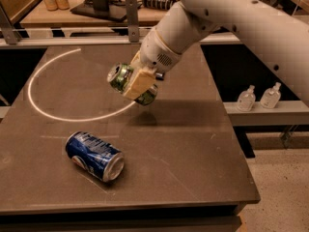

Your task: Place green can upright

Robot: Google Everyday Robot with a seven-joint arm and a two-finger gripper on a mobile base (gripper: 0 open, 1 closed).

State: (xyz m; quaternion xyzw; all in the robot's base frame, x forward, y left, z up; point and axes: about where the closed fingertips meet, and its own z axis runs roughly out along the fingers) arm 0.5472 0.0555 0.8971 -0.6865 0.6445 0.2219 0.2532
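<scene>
The gripper (136, 84) hangs above the middle of the worktop (198, 149), nearer its far edge, with its fingers (140, 80) pinching the green can (119, 76) across its body. The can is off the surface and tilted, its silver top facing the left edge. A blue can (94, 156) lies on its side toward the near left corner, well apart.

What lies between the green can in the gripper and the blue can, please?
In the camera view, only bare table crossed by a pale curved line; the gripper holds the green can tilted above it.
</scene>
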